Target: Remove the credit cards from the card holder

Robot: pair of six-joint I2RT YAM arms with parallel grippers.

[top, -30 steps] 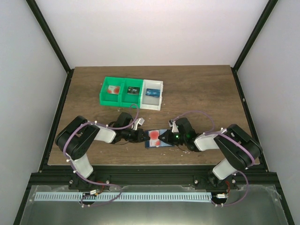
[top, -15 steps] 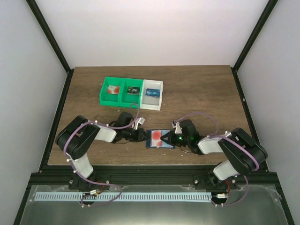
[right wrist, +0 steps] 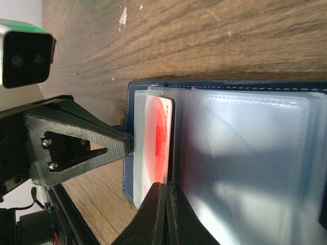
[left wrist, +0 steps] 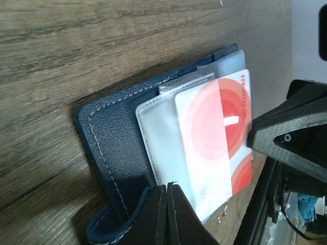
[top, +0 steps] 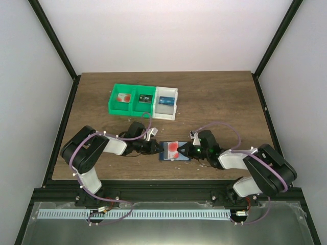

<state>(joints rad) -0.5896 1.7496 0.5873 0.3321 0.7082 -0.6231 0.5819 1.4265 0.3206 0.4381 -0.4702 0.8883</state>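
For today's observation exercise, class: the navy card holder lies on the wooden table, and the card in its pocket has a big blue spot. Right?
No: the credit card has a red spot, not blue; the left wrist view shows it. The rest holds.

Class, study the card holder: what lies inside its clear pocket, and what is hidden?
A credit card with a red round spot sits partly inside the clear pocket of the card holder, one end sticking out. Anything beneath that card is covered.
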